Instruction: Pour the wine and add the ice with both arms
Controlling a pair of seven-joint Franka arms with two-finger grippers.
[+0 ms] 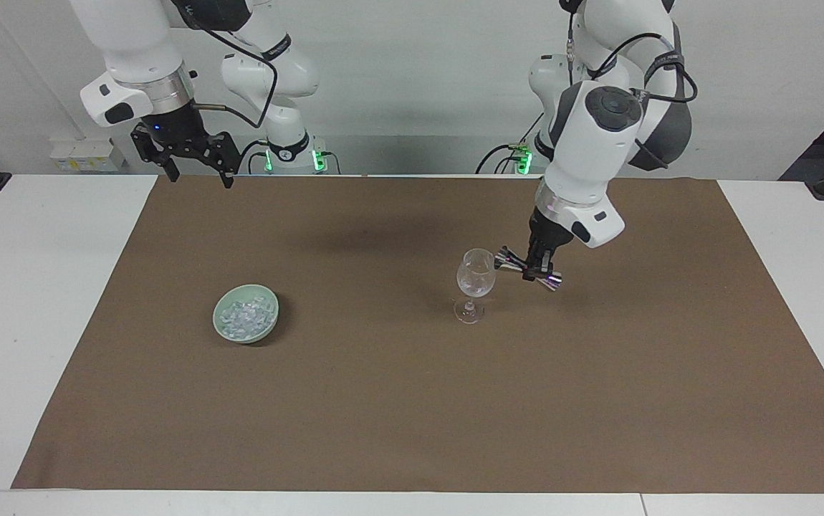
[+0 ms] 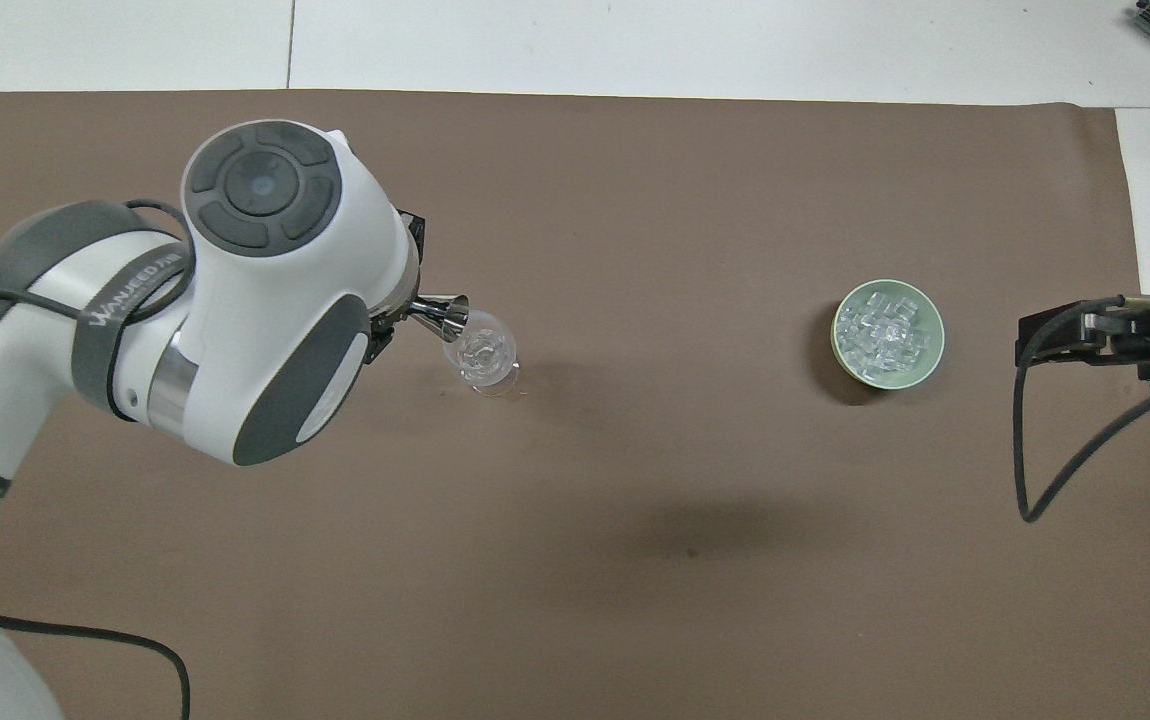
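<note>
A clear stemmed wine glass (image 1: 475, 276) (image 2: 480, 352) stands upright near the middle of the brown mat. My left gripper (image 1: 539, 266) (image 2: 390, 322) is shut on a small metal jigger (image 1: 529, 269) (image 2: 443, 316), held tilted, with its lower mouth right beside the glass's rim. The ice (image 1: 243, 315) (image 2: 885, 330) is heaped in a pale green bowl (image 1: 273, 315) (image 2: 938, 340) toward the right arm's end. My right gripper (image 1: 200, 178) (image 2: 1027, 342) waits open and empty above the mat's edge by its base. Wine is out of view; the glass looks clear.
The brown mat (image 1: 383, 416) covers most of the white table, with white strips (image 1: 39, 301) bare at both ends. The left arm's bulky wrist hides the mat beside the glass in the overhead view.
</note>
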